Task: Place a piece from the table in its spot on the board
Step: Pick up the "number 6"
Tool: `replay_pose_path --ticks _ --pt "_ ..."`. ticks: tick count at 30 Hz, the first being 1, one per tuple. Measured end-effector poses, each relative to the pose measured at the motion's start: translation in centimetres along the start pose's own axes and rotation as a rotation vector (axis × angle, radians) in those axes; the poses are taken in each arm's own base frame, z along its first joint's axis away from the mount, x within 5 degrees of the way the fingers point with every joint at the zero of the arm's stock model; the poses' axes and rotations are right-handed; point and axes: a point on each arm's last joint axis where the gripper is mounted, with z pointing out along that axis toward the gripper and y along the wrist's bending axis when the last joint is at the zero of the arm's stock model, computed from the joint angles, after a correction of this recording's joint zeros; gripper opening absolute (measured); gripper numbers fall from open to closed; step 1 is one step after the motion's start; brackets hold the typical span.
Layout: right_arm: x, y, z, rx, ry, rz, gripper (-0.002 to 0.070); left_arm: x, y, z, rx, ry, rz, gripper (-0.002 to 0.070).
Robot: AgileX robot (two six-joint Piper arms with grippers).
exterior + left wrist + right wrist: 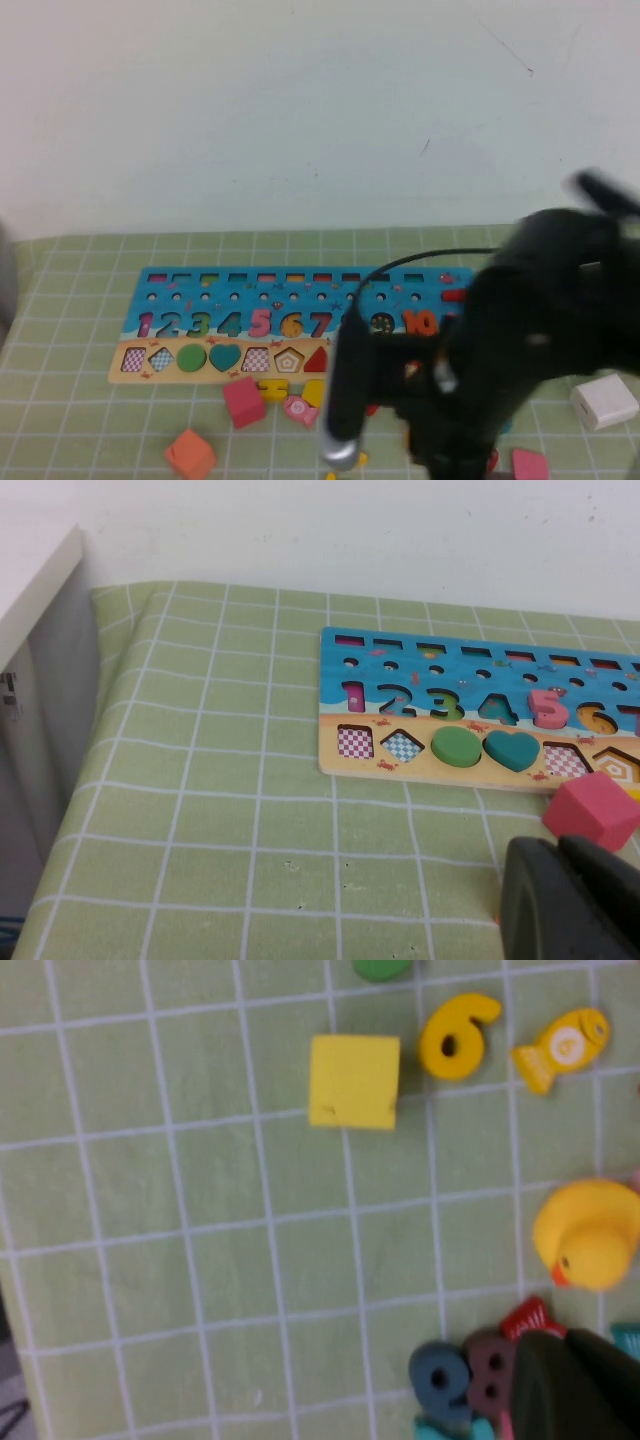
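The piece, a flat yellow "6" [455,1035], lies on the green checked cloth between a yellow square block [353,1080] and a yellow fish [562,1048]. My right gripper [578,1388] is shut and empty, well away from the piece. It hovers beside a maroon "8" [490,1370] and a blue "9" [440,1380]. The board [300,310] lies across the table's middle, and its "6" cut-out [597,718] is open. The right arm [520,340] covers the board's right end. My left gripper [572,900] is shut on nothing, well away from a pink cube [592,812].
A yellow duck [590,1235] and a red piece [525,1318] lie close to the right gripper. An orange cube [190,452], a pink piece [528,465] and a white box [604,400] sit in front of the board. A white wall runs behind the table.
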Motion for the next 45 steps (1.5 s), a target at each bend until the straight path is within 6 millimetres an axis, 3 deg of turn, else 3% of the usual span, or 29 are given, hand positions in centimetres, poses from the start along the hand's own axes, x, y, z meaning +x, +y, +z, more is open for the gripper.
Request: replay_pose_path --ticks 6,12,19,22,27,32,45 --pt "-3.4 -0.9 4.3 -0.042 0.052 -0.009 -0.0001 0.0 0.0 0.0 0.003 0.001 -0.009 -0.0001" --pt "-5.9 -1.5 6.6 -0.116 0.013 0.050 -0.0001 0.0 -0.2 0.0 0.018 0.004 -0.046 -0.0001" --pt "-7.4 -2.1 10.0 -0.150 0.032 0.173 0.0017 0.0 -0.2 0.0 0.021 0.004 -0.055 -0.0001" --pt "-7.3 -2.1 12.2 -0.169 0.083 0.266 0.0098 0.0 -0.2 0.0 0.021 0.004 -0.055 -0.0001" --pt "-6.7 -2.4 14.9 -0.178 0.154 0.466 0.0356 0.0 -0.2 0.0 0.021 0.004 -0.055 -0.0001" --pt "-5.8 -4.0 15.8 -0.158 0.153 0.619 0.0445 0.0 -0.2 0.0 0.022 0.005 -0.057 -0.0001" --pt "-6.0 -4.6 16.6 -0.151 0.101 0.668 0.0456 0.0 -0.2 0.0 0.022 0.005 -0.058 -0.0001"
